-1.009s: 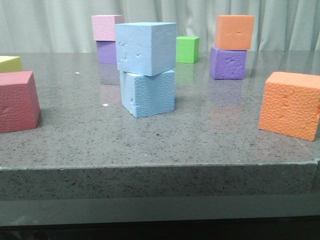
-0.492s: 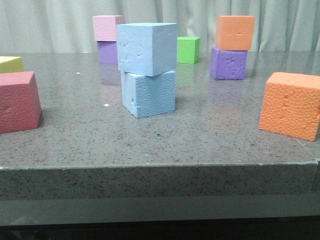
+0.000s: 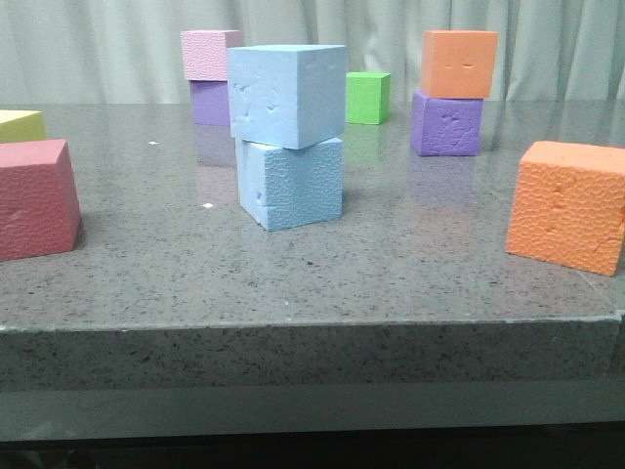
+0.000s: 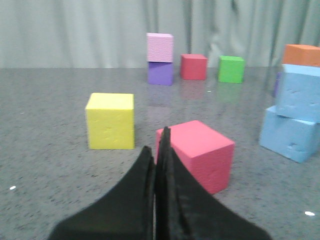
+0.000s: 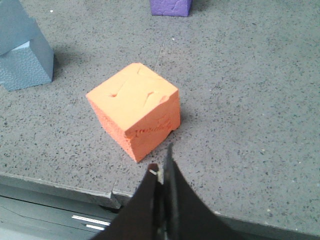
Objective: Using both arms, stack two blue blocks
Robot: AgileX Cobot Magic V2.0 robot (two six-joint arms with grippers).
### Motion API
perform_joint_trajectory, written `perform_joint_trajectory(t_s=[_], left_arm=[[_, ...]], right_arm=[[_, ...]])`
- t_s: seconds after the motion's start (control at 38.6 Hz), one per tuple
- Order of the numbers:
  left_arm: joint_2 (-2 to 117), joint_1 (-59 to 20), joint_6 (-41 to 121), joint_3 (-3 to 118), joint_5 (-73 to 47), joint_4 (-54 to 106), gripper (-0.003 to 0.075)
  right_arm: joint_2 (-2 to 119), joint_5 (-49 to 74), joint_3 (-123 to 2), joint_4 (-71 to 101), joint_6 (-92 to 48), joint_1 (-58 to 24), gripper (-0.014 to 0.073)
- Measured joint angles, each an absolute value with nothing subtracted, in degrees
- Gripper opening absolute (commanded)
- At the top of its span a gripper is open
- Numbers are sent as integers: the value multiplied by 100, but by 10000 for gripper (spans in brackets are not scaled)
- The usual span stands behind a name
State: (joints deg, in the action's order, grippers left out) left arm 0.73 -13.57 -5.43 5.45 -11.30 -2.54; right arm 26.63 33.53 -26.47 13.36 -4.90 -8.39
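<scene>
Blue smooth block (image 3: 287, 94) sits skewed atop the pebbled block (image 3: 290, 183) mid-tabletop (image 3: 410, 264), seemingly overhanging, so a nudge could topple it, while left tool (image 4: 156, 150) and right tool (image 5: 161, 172) rest pressed together, empty.

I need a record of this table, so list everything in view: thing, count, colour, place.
Blue blocks: 2, sky blue, table centre; smooth block stacked on pebbled block, turned slightly.
Pink cube: 1, pale pink, far left, on a purple cube.
Green cube: 1, far centre.
Small orange cube: 1, far right, on another purple cube.
Big orange cube: 1, near right.
Red cubes: 2; one near left, one far back in the left wrist view.
Yellow cube: 1, left edge behind the near red cube.
Table: 1, grey speckled stone.
Curtain: pale, behind.
Left gripper: black, shut, empty.
Right gripper: black, shut, empty.
</scene>
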Motion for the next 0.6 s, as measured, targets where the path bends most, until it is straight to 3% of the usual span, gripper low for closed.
perform_joint_trajectory(t_s=[0.28,0.6], left_arm=[[-28,-88,-543,-32,-1003,-241,-20],[-28,122,-543,-32,-975,-111,-20]], right_arm=[[2663,3353,-2647,1336,-490,-839,-71],[2663,3363,-2647,1336,-490,-839,-71]])
